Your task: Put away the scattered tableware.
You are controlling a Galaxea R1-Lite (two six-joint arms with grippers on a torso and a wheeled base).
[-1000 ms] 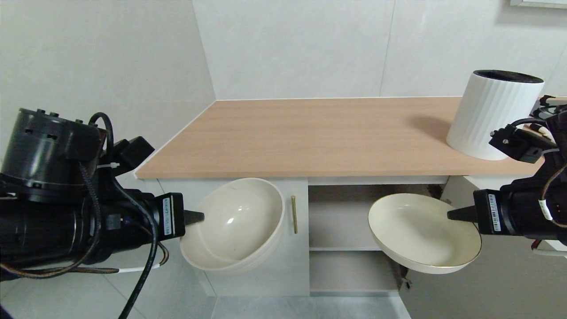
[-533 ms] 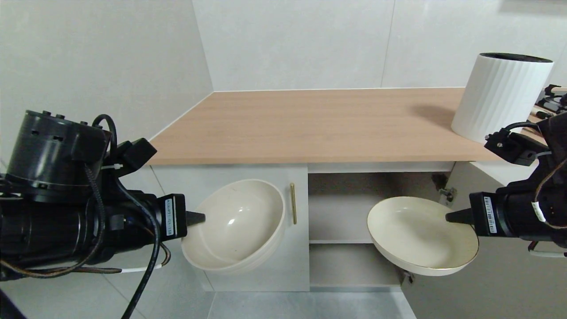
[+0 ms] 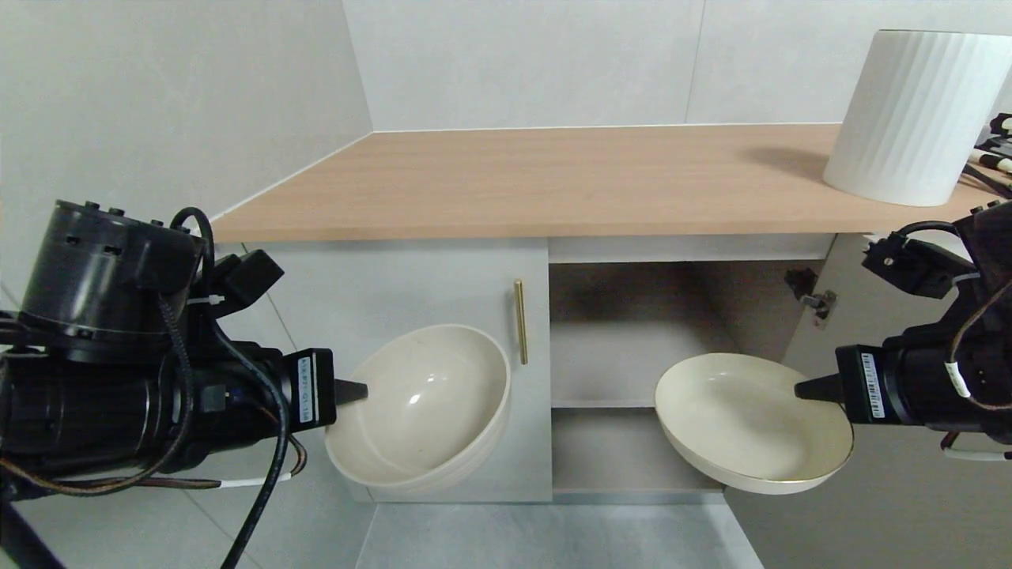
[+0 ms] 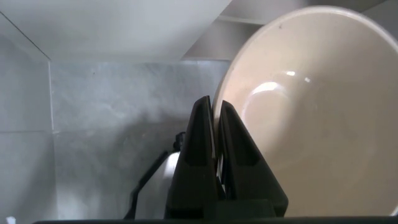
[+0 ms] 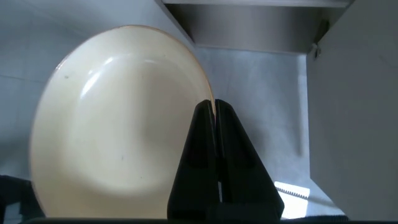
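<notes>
The left pincer [image 3: 357,390] is pressed onto the rim of a deep cream bowl [image 3: 431,411] and holds it tilted in the air, in front of the closed cabinet door [image 3: 411,292] with a gold handle [image 3: 519,322]. The right pincer [image 3: 802,387] pinches the rim of a shallow cream plate [image 3: 739,423] with a gold edge, in front of the open cabinet compartment [image 3: 632,316] and near its shelf [image 3: 601,405]. A white ribbed container [image 3: 917,118] stands on the wooden desk [image 3: 553,178] above the cabinet.

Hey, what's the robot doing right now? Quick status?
Left pincer shut on bowl, at the rim. Right pincer shut on plate, at the rim. Cabinet open beyond plate; closed door behind bowl.
</notes>
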